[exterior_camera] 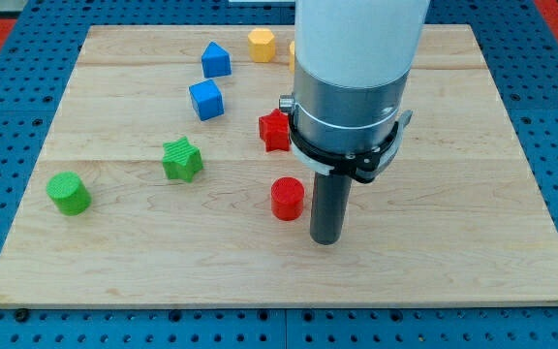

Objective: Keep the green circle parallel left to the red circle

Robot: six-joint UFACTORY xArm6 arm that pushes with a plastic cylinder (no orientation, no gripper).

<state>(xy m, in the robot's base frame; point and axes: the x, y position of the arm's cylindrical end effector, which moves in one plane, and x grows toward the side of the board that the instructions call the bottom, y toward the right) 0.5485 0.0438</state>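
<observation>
The green circle (68, 193) is a short green cylinder near the board's left edge. The red circle (287, 198) is a short red cylinder near the board's middle, well to the right of the green one and at about the same height in the view. My tip (326, 238) rests on the board just right of and slightly below the red circle, close to it with a narrow gap. It is far from the green circle.
A green star (182, 159) lies between the two circles, a little higher up. A red star (275, 130) sits above the red circle. A blue cube (206, 100), a blue triangular block (215, 60) and a yellow hexagon (261, 45) lie toward the view's top. The arm hides part of another yellow block (293, 54).
</observation>
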